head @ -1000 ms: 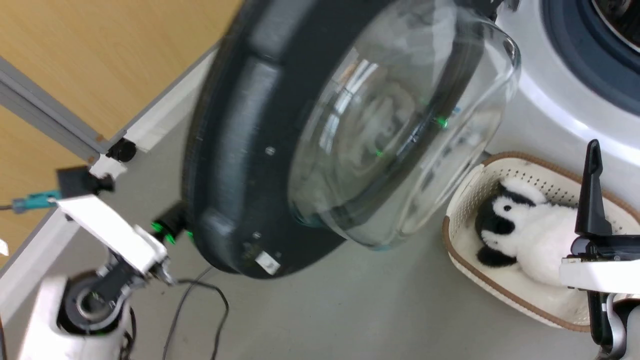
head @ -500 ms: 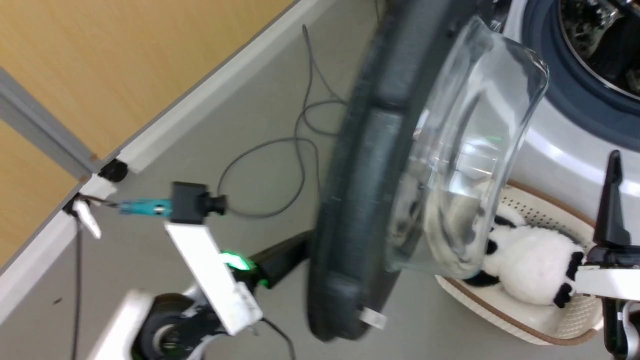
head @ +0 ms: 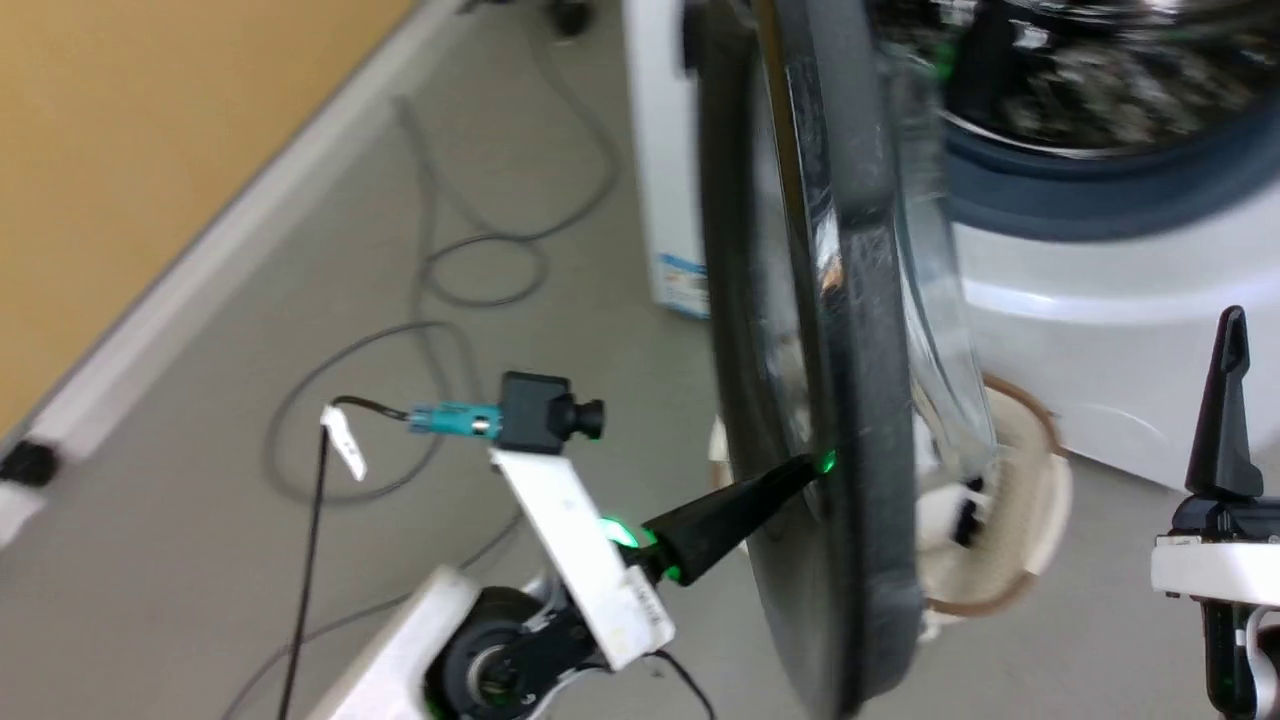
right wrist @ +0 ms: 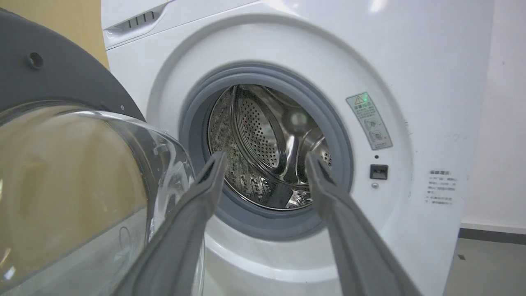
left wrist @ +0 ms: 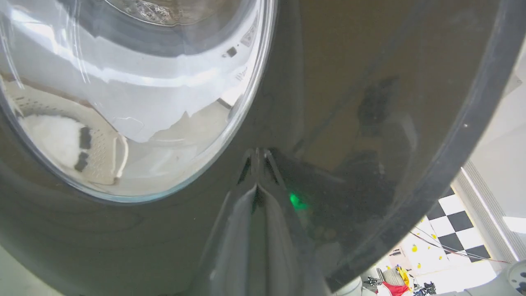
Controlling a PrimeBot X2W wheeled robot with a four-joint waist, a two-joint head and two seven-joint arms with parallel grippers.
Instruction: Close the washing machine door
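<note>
Grey floor (head: 150,600) at frame left; centre, the left gripper (head: 815,465), jaws together, touches the washing machine door (head: 860,300); the right gripper (right wrist: 265,158), jaws apart, faces the washing machine (right wrist: 411,61).

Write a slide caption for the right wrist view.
Open right gripper faces the perforated steel drum of the white washing machine; its round dark glass-windowed door stands open.

Smooth grey floor (head: 230,600) in the head view, tan wood-grain wall (head: 120,120) at 10 o'clock, pale skirting board (head: 200,268) running diagonally beneath it, grey cables (head: 480,302) looped toward 11 o'clock, plain white wall (right wrist: 505,102) at 3 o'clock in the right wrist view
</note>
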